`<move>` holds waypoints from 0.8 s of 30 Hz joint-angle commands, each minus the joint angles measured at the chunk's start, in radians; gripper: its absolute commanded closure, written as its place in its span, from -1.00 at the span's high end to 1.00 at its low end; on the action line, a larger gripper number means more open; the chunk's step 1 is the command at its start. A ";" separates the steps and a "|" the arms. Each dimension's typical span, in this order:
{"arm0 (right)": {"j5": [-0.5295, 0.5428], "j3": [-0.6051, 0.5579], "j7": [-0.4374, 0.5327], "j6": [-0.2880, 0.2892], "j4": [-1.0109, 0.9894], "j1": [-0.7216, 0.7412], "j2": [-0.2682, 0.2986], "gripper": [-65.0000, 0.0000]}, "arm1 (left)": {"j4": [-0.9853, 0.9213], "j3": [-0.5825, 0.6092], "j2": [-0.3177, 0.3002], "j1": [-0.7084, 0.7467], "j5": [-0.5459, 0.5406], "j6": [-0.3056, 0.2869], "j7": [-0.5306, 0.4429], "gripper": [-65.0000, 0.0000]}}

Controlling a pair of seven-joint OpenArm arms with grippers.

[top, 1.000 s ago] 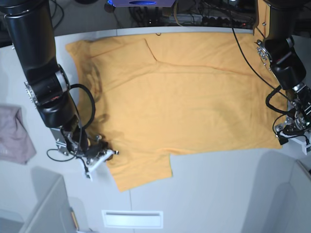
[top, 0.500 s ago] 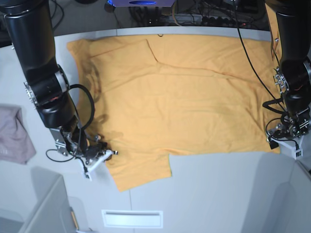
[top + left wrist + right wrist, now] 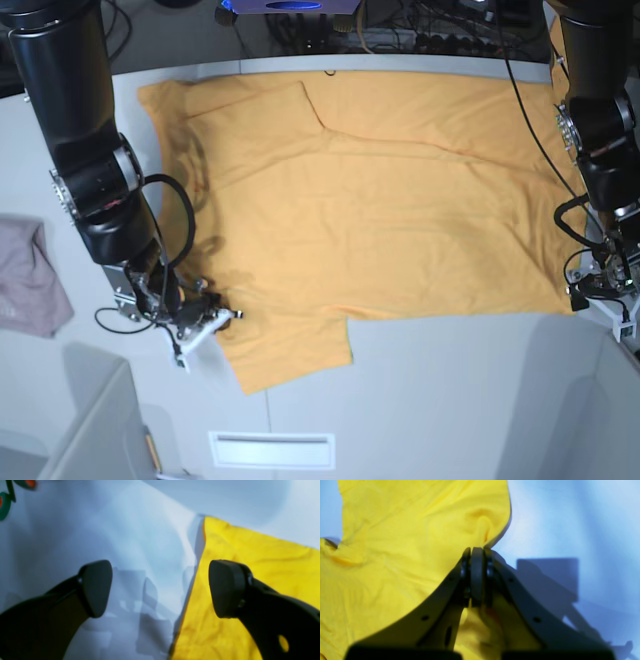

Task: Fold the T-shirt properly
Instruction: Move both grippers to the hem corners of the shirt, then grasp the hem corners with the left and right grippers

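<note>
The orange-yellow T-shirt (image 3: 380, 190) lies spread flat on the grey table (image 3: 450, 400). My right gripper (image 3: 213, 322) is at the view's left and is shut on the edge of the shirt by the lower sleeve. In the right wrist view the closed fingertips (image 3: 476, 555) pinch a fold of the shirt (image 3: 407, 542). My left gripper (image 3: 598, 290) is open at the shirt's lower right corner. In the left wrist view this gripper (image 3: 160, 590) straddles the shirt's edge (image 3: 250, 567), with one finger (image 3: 225, 590) over cloth and the other (image 3: 96, 587) over bare table.
A pinkish-grey cloth (image 3: 25, 280) lies at the table's left edge. A grey bin corner (image 3: 95, 430) and a white slot plate (image 3: 272, 450) sit at the front. Cables and equipment (image 3: 420, 35) run along the back edge.
My left arm has swung its gripper toward the front and is still moving near the shirt's lower right corner. The right arm and its grip have not moved.
</note>
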 commanded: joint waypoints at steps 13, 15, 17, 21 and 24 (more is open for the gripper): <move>-0.001 0.000 0.000 0.000 0.008 0.042 0.003 -1.00 | -0.479 0.001 0.002 -0.257 -0.007 0.013 -0.378 0.81; -0.001 0.000 0.000 0.000 0.008 0.042 0.003 -1.00 | -0.482 0.001 0.007 -0.246 -0.007 0.051 -0.375 0.82; -0.001 0.000 0.000 0.000 0.008 0.040 0.003 -1.00 | -0.496 0.003 0.007 -0.218 -0.005 0.064 -0.373 0.82; -0.001 0.000 0.000 0.000 0.008 0.039 0.003 -1.00 | -0.502 0.003 0.007 -0.166 -0.005 0.059 -0.361 0.82; -0.001 0.000 0.000 0.000 0.008 0.039 0.003 -1.00 | -0.454 0.003 0.007 -0.123 -0.005 0.059 -0.326 0.81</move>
